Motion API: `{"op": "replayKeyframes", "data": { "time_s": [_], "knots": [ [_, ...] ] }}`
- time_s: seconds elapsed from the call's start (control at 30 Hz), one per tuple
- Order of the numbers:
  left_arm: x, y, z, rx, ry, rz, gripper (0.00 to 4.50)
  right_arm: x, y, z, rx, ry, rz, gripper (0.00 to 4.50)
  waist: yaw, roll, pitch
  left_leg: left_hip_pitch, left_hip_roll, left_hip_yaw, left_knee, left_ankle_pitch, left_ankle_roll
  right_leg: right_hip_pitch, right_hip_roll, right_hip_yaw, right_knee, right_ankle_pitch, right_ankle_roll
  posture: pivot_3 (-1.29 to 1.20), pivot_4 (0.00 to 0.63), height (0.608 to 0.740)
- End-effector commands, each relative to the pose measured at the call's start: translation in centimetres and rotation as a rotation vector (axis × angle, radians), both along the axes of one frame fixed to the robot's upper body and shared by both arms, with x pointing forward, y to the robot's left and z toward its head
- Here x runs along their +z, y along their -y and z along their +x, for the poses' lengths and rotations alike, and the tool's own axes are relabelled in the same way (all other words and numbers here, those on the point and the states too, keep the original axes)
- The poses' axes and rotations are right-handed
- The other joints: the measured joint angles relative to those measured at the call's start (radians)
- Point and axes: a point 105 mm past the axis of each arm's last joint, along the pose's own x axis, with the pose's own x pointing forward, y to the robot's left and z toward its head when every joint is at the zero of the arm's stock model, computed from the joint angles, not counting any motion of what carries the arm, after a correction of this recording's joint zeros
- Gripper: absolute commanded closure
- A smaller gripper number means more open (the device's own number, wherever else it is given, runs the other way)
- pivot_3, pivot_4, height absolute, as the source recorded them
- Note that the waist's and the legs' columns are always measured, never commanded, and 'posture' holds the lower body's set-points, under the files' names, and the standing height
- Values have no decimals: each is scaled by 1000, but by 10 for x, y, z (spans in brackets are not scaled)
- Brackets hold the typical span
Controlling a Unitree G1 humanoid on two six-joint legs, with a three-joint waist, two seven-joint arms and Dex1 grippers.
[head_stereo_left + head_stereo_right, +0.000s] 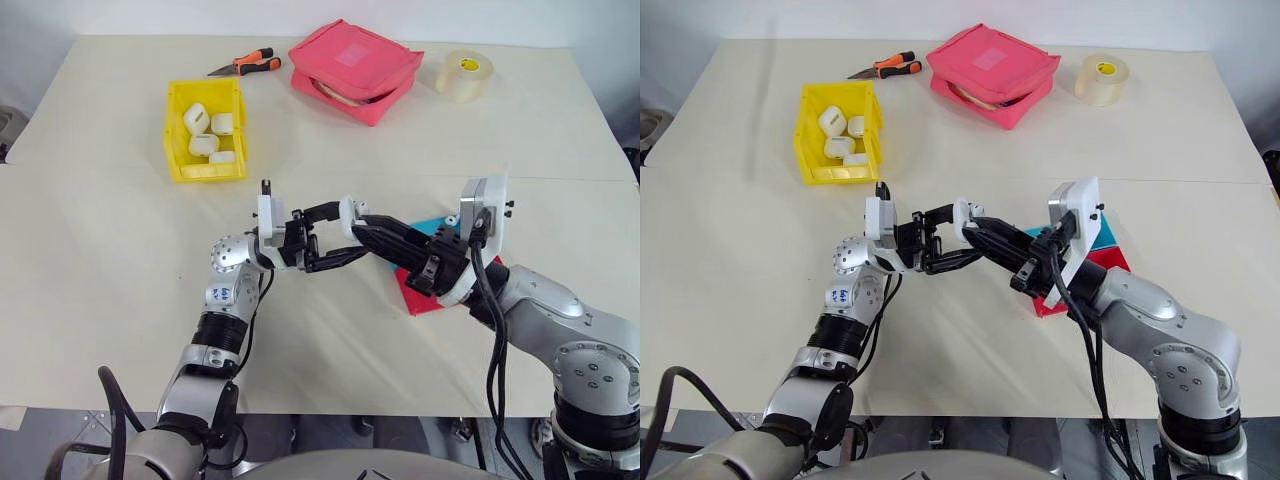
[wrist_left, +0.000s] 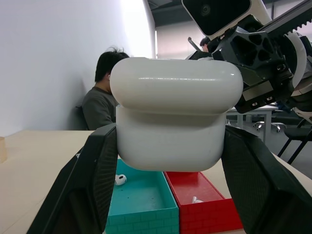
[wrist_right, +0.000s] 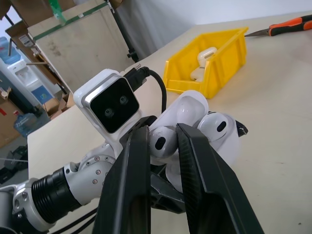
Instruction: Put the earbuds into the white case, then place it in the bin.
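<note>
Centrally, left gripper clamps the white case; right gripper, nipping an earbud, touches its lid.

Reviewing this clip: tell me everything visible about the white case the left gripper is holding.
The white case is glossy, rounded-rectangular plastic with a hinged lid. In the right wrist view the lid stands open, with an earbud seated inside. The left gripper clamps its body from both sides, holding it above the table. The right gripper reaches in at the opening, its fingers either side of the earbud.
</note>
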Motion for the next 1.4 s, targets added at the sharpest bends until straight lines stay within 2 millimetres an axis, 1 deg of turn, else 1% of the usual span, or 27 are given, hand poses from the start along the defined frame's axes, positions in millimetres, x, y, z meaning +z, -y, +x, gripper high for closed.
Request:
{"op": "replayKeyframes", "data": {
  "time_s": [0.03,0.33,0.63,0.93,1.17,1.27,1.33,1.4],
  "knots": [
    [36,-3,-8,-2,146,-94,1712,-29,17,13,-101,-108,-88,4068,0,0,0,0,0,0,0,0,0,0,0,0,0,0,0,0,150,740],
    [36,-5,-9,14,150,-101,1712,-36,28,18,-158,-153,-108,4068,0,0,0,0,0,0,0,0,0,0,0,0,0,0,0,0,150,740],
    [35,-2,-15,-7,161,-101,1712,-44,28,20,-172,-198,-96,4068,1,0,0,0,0,0,0,0,0,0,0,0,0,0,0,0,150,740],
    [32,1,-24,-36,178,-86,1712,-53,26,28,-195,-260,-85,4068,1,0,0,0,0,0,0,0,0,0,0,0,0,0,0,0,150,740],
    [35,-4,-18,0,180,-95,1712,-60,33,27,-227,-301,-92,4068,1,0,0,0,0,0,0,0,0,0,0,0,0,0,0,0,150,740],
    [36,-7,-15,21,175,-94,1712,-62,41,30,-275,-316,-94,4068,1,0,0,0,0,0,0,0,0,0,0,0,0,0,0,0,150,740],
    [36,-9,-11,37,169,-95,1712,-60,43,29,-282,-310,-89,4068,1,0,0,0,0,0,0,0,0,0,0,0,0,0,0,0,150,740],
    [35,-10,-8,46,163,-93,1712,-53,41,27,-272,-299,-69,4068,1,0,0,0,0,0,0,0,0,0,0,0,0,0,0,0,150,740]
  ]
}}
